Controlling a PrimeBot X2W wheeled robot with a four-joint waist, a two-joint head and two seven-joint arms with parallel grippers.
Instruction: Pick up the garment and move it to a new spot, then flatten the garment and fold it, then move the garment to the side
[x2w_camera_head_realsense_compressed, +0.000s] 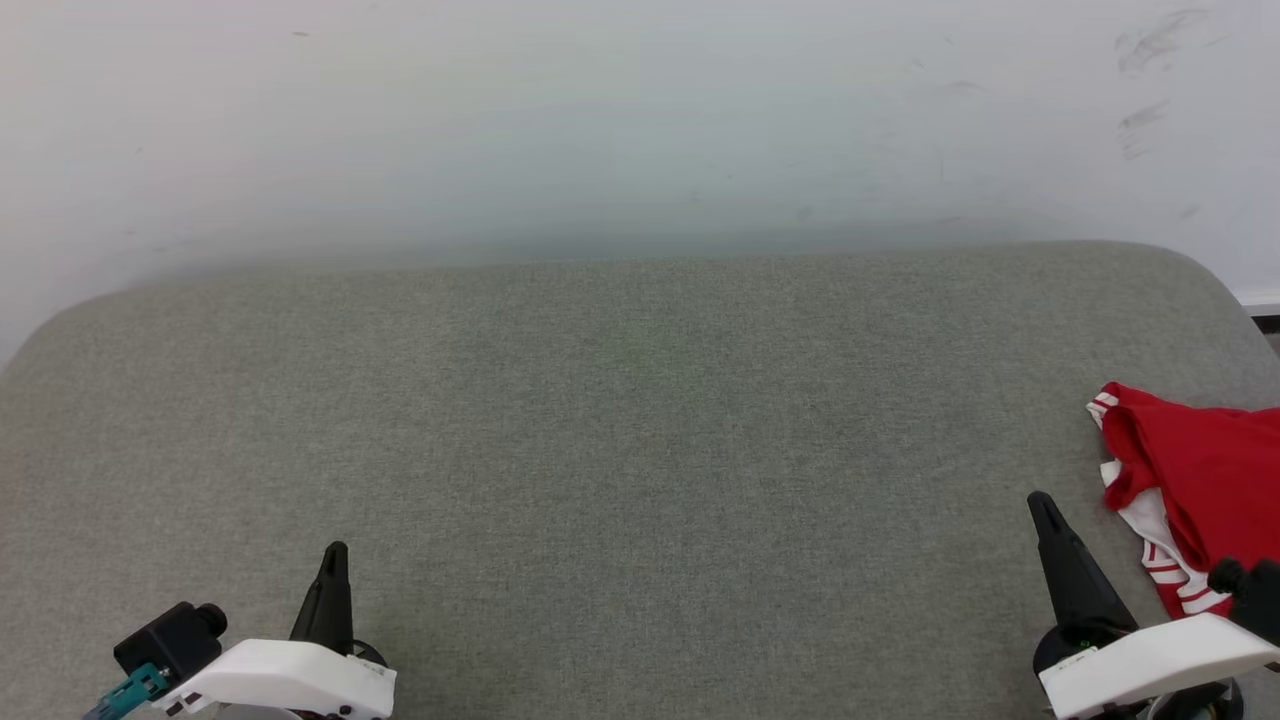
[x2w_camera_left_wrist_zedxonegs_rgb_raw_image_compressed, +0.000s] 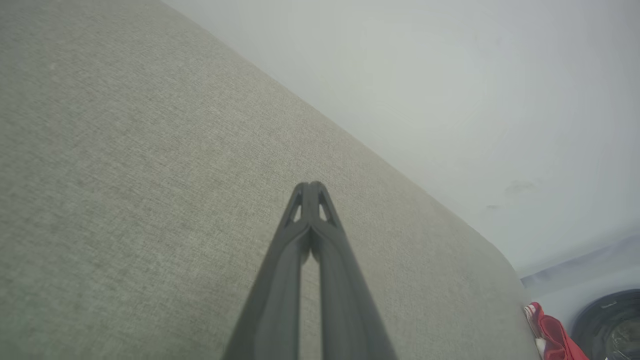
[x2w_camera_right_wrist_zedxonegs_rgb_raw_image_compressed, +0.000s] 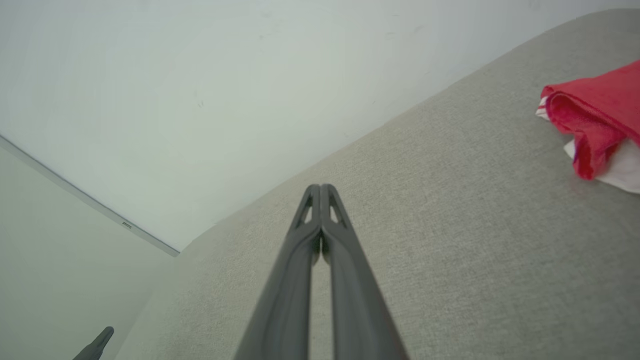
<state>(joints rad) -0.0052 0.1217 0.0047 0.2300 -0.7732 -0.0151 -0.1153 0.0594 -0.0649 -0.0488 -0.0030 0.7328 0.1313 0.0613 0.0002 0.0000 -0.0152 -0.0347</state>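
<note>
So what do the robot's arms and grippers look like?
The left gripper and right gripper each have two long, dark, tapering fingers with triangular cut-outs near the tips, on a white shell. Black camera blocks sit alongside; the left has a teal plug.

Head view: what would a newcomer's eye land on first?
The red garment with white striped trim, bunched at the right edge of the grey fabric surface and cut off by the frame. Then the left gripper and right gripper low at the view's corners, jaws shut, the right one nearest the garment.
</note>
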